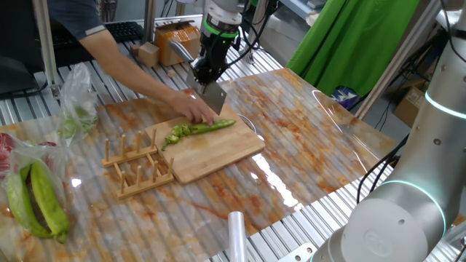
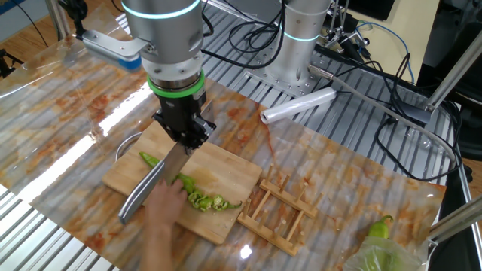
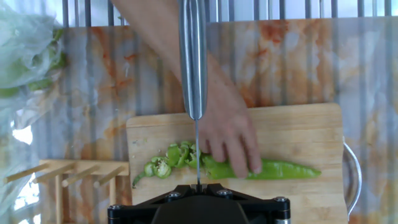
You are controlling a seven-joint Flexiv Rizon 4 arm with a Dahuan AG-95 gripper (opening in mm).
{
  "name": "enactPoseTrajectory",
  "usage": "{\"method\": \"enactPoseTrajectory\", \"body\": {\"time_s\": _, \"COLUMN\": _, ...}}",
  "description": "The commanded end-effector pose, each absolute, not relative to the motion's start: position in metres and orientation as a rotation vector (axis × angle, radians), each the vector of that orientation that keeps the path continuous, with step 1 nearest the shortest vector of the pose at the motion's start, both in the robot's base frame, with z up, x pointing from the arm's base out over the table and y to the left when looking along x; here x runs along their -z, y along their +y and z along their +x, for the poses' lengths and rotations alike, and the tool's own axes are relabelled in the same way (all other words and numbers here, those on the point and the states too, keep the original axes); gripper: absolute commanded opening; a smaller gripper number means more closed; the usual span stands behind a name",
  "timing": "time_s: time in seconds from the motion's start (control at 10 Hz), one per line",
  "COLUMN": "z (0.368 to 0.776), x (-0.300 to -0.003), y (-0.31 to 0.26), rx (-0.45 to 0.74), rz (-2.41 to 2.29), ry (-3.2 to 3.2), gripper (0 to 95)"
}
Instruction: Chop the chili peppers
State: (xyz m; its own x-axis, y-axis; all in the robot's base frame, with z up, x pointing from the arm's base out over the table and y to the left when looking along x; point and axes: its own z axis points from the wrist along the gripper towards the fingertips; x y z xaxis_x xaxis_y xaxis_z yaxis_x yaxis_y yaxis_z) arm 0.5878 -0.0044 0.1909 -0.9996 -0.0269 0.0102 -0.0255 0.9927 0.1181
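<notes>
Green chili lies under hand and knife.

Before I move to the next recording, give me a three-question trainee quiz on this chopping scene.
1. True or false: the claw is shut on the steel cleaver knife.
2. What steadies the slender green chili pepper on the wooden cutting board? A) a person's bare hand B) the wooden slotted rack C) nothing
3. Which end of the chili is already sliced: stem end or pointed tip?

Key: 1 true; 2 A; 3 stem end.
</notes>
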Motion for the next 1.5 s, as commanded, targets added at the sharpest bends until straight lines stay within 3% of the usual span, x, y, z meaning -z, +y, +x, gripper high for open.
{"method": "enactPoseTrajectory", "body": {"time_s": 0.1, "z": 0.585, "x": -0.193, "y": -0.006, "rx": 0.184, "rz": 0.039, "ry": -3.128, "gripper": 0.0}}
{"method": "enactPoseTrajectory", "body": {"time_s": 1.5, "z": 0.578, "x": -0.197, "y": 0.010, "rx": 0.083, "rz": -0.016, "ry": -3.008, "gripper": 0.0}}
